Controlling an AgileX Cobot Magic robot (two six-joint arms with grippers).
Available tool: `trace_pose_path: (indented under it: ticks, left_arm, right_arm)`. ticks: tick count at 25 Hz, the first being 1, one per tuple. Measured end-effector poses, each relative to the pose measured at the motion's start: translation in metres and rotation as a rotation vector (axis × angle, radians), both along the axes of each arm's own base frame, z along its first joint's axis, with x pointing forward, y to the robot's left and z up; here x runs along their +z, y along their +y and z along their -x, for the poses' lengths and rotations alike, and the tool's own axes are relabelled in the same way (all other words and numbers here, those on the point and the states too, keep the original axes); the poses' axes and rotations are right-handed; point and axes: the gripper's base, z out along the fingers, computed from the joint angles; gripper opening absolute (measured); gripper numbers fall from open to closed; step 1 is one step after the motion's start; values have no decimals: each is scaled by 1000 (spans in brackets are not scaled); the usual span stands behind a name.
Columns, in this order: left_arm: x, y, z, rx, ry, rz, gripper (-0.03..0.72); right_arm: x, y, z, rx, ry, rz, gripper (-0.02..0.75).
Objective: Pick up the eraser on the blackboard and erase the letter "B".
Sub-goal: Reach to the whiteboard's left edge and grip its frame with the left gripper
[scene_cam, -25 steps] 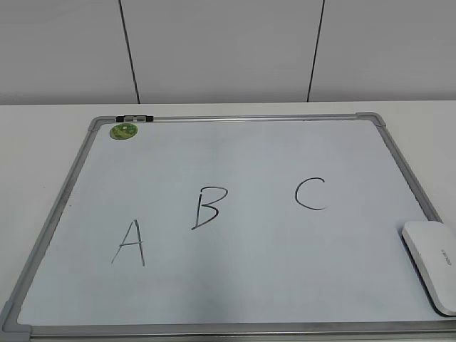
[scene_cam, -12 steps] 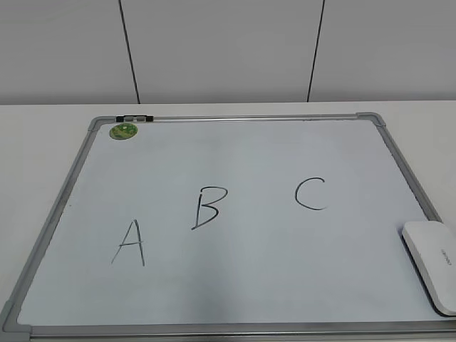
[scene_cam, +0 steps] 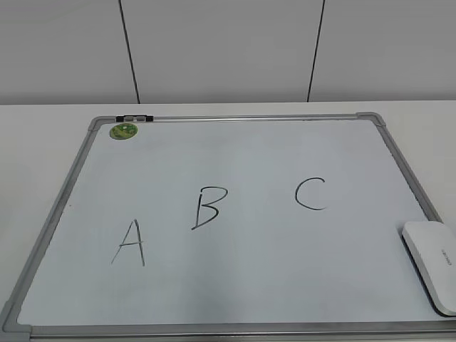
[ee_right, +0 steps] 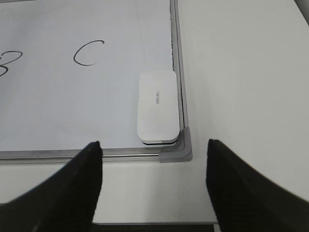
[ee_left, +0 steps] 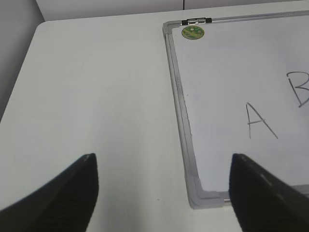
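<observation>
The blackboard [scene_cam: 235, 149], a white board in a silver-grey frame, lies flat on the table. The black letter "B" [scene_cam: 208, 207] stands left of its middle, between "A" [scene_cam: 130, 243] and "C" [scene_cam: 311, 193]. The white eraser [scene_cam: 432, 263] lies on the board's near right corner; in the right wrist view the eraser [ee_right: 157, 107] sits against the frame. My right gripper [ee_right: 153, 151] is open and empty, over the table just short of that corner. My left gripper [ee_left: 164, 162] is open and empty, near the board's near left corner [ee_left: 205, 195]. Neither gripper shows in the exterior view.
A small round green magnet [scene_cam: 123, 131] sits at the board's far left corner, beside a black and silver clip [scene_cam: 134, 117] on the frame. White table [ee_left: 96, 96] surrounds the board. A panelled wall [scene_cam: 228, 50] stands behind.
</observation>
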Motion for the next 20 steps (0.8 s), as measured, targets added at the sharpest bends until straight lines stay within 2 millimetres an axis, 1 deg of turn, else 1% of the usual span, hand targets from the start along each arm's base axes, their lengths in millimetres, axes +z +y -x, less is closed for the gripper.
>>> trace_pose_path:
  ticks: [4,6,11,13,15,18,20]
  left_arm:
    - [15,0,-46,3,49,3,622]
    - [22,-1,-74,3,92,9,618]
    - [33,-3,-139,0,199,41,594]
    - [31,-4,-167,0,245,53,586]
    - [25,-7,-189,-6,293,65,583]
    - [8,-9,-220,-21,392,73,582]
    - [-10,-11,-239,-28,477,77,581]
  right_arm:
    - [0,0,0,0,0,0,501]
    - [0,0,0,0,0,0,501]
    - [0,0,0,0,0,0,501]
    - [0,0,0,0,0,0,501]
    - [0,0,0,0,0,0,501]
    - [0,0,0,0,0,0,501]
    - [0,0,0,0,0,0,501]
